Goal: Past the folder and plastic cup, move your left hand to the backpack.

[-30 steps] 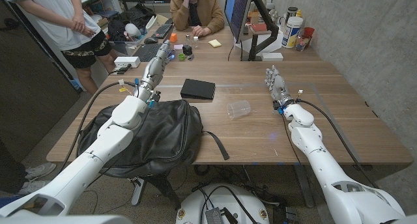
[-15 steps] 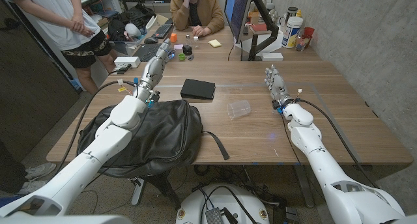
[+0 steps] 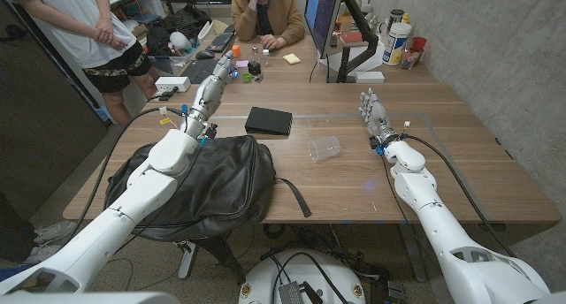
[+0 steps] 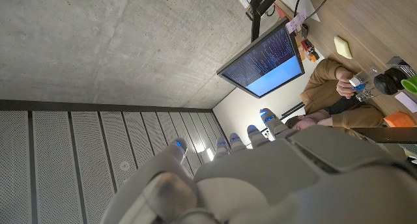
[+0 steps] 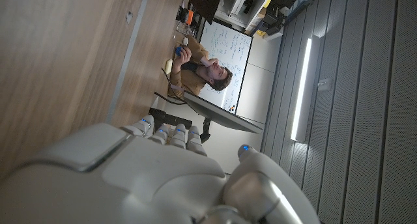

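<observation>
A black backpack [image 3: 199,185] lies on the near left of the wooden table [image 3: 354,176], partly over its front edge. My left forearm crosses above the backpack's far left corner. My left hand [image 3: 212,85] is raised beyond the backpack, fingers straight and apart, holding nothing. A black folder [image 3: 268,120] lies flat to the right of that hand. A clear plastic cup [image 3: 324,148] lies on its side mid-table. My right hand [image 3: 373,111] stands at the right of the table, fingers extended, empty. In the wrist views I see the palm of my left hand [image 4: 260,178] and of my right hand [image 5: 130,178].
A backpack strap [image 3: 294,194] trails toward the table's front edge. A monitor [image 3: 324,21], a stand and bottles [image 3: 398,39] crowd the far right. A keyboard and small items lie at the far edge. One person sits behind the table and another stands at the far left.
</observation>
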Controlling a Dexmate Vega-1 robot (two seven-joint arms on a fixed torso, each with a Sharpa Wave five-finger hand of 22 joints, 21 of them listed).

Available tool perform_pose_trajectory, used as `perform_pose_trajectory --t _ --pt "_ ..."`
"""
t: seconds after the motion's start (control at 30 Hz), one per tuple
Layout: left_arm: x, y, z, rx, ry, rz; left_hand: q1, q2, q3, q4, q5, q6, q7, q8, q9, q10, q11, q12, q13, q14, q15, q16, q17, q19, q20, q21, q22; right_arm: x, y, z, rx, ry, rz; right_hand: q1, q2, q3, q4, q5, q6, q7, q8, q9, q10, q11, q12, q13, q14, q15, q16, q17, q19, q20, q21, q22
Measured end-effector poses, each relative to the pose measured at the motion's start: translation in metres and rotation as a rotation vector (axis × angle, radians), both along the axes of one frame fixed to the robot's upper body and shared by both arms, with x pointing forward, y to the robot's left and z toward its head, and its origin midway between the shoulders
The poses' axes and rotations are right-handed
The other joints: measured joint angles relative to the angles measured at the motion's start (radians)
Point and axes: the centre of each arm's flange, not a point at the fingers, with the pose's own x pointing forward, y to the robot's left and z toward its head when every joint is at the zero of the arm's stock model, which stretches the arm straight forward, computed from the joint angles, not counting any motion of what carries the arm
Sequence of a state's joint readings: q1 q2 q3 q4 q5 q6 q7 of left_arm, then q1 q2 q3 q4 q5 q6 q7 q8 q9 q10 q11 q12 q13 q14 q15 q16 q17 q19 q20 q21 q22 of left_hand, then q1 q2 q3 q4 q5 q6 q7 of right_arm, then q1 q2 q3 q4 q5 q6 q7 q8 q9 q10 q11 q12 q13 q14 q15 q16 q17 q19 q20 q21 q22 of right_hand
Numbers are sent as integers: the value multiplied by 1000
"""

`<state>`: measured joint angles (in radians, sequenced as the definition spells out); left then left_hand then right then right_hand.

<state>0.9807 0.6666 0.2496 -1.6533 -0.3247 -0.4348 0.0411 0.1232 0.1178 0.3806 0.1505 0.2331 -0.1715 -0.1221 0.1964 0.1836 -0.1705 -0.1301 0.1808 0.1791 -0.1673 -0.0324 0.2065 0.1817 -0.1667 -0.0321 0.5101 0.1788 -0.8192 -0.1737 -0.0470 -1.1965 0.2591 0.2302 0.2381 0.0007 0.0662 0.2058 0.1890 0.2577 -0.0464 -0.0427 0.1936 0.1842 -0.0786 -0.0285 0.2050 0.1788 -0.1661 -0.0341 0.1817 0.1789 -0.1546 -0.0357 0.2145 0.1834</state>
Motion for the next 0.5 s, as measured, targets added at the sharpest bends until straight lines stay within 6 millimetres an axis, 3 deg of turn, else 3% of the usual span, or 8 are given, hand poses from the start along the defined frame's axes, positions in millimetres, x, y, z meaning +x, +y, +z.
perform_pose_trajectory --t 0.1,0.5 --pt "-2 0 0 8 -7 6 1 1 0 0 0 0 -11 0 0 0 0 0 0 0 0 0 0 0 0 0 0 0 0 0 -1 0 1 0 0 0 0 0 0 0 0 0 0 0 0 0 0 0 0 0 0 0 0 0" --pt "-8 -3 2 38 -31 34 7 6 4 -4 0 0 -10 0 0 0 0 4 0 0 0 0 0 0 0 -4 0 2 0 -1 -4 4 2 0 0 0 0 0 0 0 0 0 0 0 0 0 0 0 0 0 0 0 0 0"
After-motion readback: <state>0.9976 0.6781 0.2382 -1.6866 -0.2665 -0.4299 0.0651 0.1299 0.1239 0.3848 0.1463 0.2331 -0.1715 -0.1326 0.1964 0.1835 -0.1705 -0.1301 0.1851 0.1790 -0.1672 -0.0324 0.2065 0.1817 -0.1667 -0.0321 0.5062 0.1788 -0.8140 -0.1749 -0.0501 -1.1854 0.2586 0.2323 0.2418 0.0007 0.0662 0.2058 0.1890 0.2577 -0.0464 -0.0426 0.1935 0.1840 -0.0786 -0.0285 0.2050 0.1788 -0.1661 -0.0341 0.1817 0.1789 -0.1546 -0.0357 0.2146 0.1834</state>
